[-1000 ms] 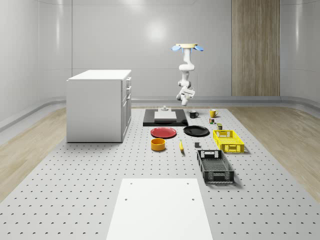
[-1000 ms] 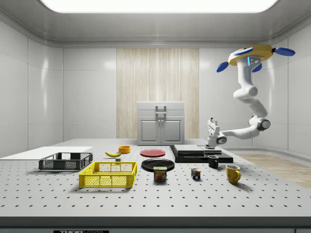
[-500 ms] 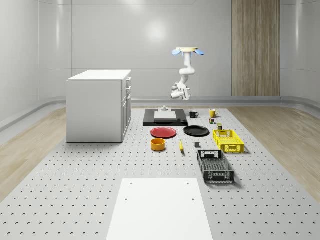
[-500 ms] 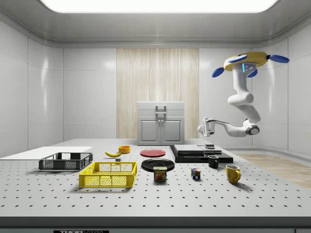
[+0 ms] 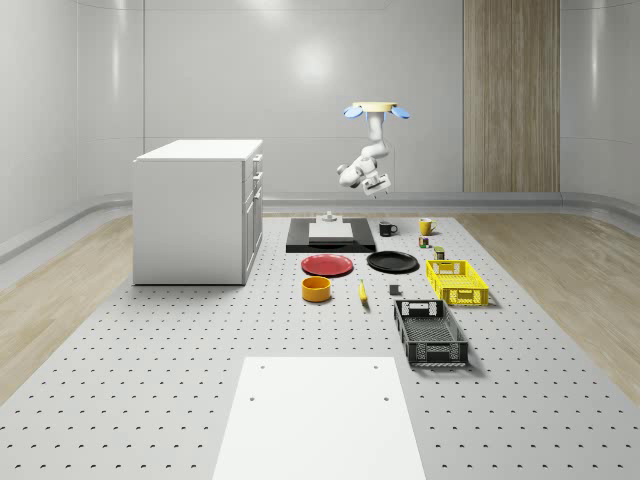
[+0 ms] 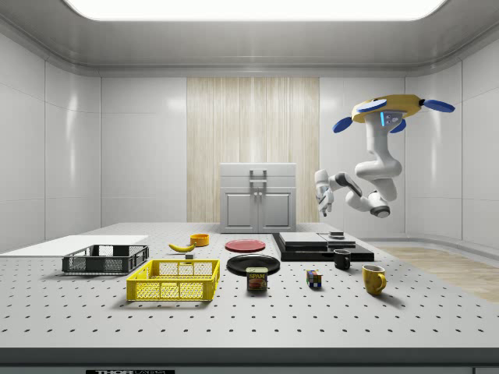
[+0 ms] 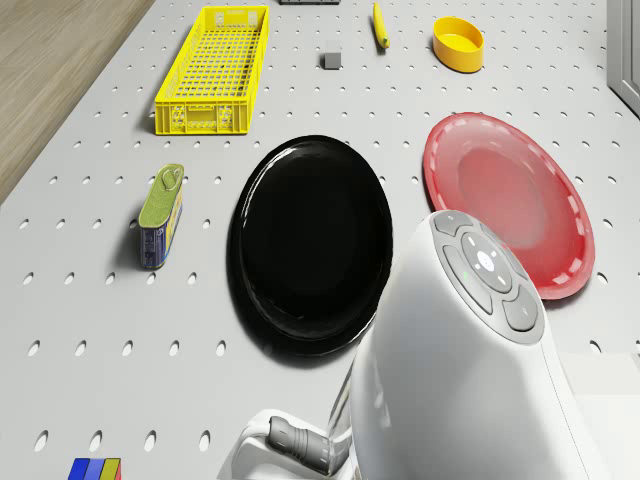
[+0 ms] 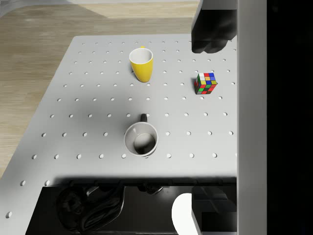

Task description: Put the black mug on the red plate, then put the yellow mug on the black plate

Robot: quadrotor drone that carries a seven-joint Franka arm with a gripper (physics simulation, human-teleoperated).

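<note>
side view, black mug (image 6: pixel 342 259) below tool (image 6: pixel 320 204) (apart)

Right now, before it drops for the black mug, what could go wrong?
1. The gripper hangs high, above the black slab's edge; the black mug stands just beside that slab, so a descent could clip it.
2. The cube and yellow mug stand near the black mug; a swinging arm could knock them.
3. The drone hovers, so drift may spoil alignment with the mug's rim.
</note>
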